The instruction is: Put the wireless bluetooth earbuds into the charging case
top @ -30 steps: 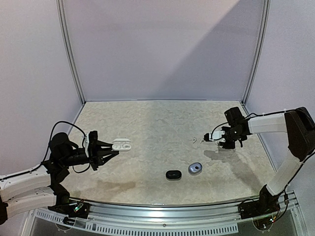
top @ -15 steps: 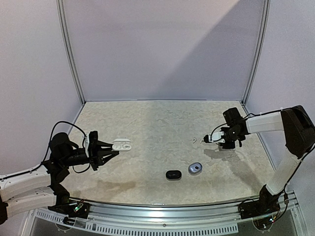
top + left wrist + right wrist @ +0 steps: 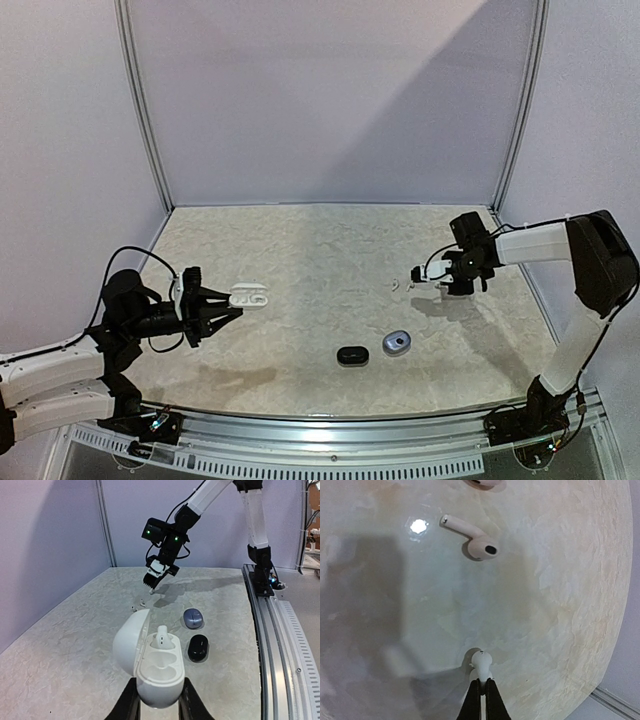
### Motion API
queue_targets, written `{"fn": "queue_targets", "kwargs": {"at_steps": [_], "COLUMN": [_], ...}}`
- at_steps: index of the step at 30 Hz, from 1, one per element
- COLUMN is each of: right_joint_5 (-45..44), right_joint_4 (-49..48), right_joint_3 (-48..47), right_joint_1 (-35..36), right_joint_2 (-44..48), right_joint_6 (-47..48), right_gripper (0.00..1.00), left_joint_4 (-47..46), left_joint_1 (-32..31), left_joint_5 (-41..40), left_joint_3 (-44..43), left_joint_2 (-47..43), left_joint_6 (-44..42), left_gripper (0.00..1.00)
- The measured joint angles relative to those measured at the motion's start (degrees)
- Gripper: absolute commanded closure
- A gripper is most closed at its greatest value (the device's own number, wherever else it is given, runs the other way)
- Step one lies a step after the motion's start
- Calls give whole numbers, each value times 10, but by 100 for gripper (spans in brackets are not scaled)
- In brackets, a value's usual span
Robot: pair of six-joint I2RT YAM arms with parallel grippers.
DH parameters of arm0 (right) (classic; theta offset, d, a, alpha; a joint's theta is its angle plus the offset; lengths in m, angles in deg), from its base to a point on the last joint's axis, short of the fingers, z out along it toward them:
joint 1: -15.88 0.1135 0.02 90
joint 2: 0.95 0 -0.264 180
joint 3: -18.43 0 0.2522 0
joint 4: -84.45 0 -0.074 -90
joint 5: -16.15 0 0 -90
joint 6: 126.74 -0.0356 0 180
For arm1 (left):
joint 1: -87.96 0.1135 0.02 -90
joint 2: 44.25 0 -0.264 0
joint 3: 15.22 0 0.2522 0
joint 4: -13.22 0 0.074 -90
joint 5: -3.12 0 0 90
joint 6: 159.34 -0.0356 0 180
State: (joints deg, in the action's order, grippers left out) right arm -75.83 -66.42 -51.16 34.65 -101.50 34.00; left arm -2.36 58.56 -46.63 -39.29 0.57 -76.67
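My left gripper (image 3: 157, 702) is shut on the base of an open white charging case (image 3: 159, 666), held above the table at the left (image 3: 248, 296). One white earbud (image 3: 162, 637) sits in the case's far slot; the near slot is empty. My right gripper (image 3: 481, 686) is shut on the stem of a white earbud (image 3: 481, 661), on the table at the right (image 3: 420, 274). A second white earbud (image 3: 472, 540) lies on the table ahead of it, and a third (image 3: 482, 482) shows partly at the top edge.
A small closed black case (image 3: 351, 355) and a closed blue-grey case (image 3: 397, 342) lie on the marbled table near the front middle. They also show in the left wrist view, black (image 3: 198, 647) and blue-grey (image 3: 193, 618). Walls enclose the back and sides.
My right gripper has moved slightly farther back and left and has just closed on the earbud. The left arm and case have stayed still.
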Motion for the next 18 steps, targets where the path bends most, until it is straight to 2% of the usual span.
{"fn": "queue_targets", "kwargs": {"at_steps": [8,13,16,18], "right_joint_5": [33,117,148,168], "right_joint_4": [42,82,81,77], "right_joint_3": [-43,-161,-229,-268], "right_joint_1": [0,11,54,114], "right_joint_2": [-1,21,57,81], "right_joint_6": [-49,-186,-267,-308], "right_gripper": [100,100,100,100], "left_joint_4": [0,-3,-5,-7], "left_joint_1": [0,0,0,0], "left_joint_5": [0,0,0,0], "left_joint_3": [0,0,0,0], "left_joint_2": [2,2,3,6], "left_joint_6": [0,0,0,0], "left_gripper": [100,100,100,100]}}
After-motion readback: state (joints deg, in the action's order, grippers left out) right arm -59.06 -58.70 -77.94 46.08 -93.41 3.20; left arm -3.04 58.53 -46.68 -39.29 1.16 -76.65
